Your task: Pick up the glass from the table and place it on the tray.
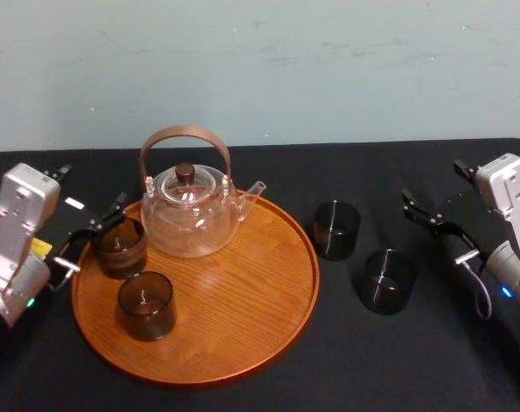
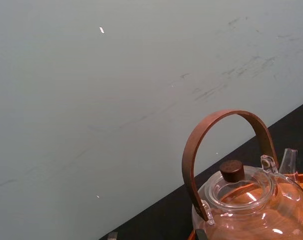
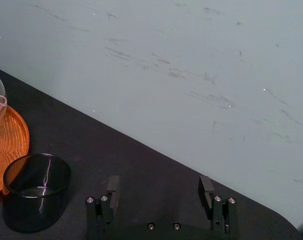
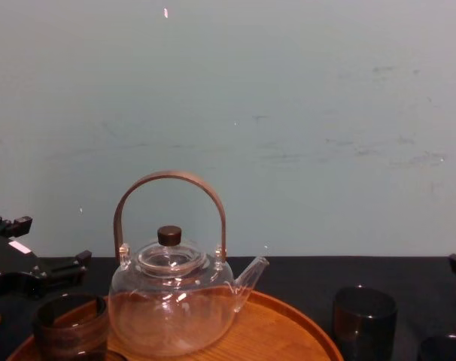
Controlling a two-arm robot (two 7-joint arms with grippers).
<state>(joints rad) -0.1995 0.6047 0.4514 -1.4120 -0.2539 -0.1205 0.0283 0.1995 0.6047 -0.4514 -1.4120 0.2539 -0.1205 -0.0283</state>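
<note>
Your right gripper (image 3: 159, 187) hangs at frame right, fingers spread, ready to straddle the glass (image 1: 336, 229) on the cloth just right of the tray (image 1: 277, 326). Left gripper (image 1: 94, 187) also spread, idle at tray's left edge.

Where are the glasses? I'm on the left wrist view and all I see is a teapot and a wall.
Observer: Two dark glasses stand on the table, right of the tray: the far table glass and the near table glass.
Operator: What's on the tray?
Observer: Two more, left of the teapot: the back tray glass by the open left gripper, and the front tray glass.
Operator: Is the other gripper holding one?
Observer: No. The right gripper is open and empty, right of the table glasses.
</note>
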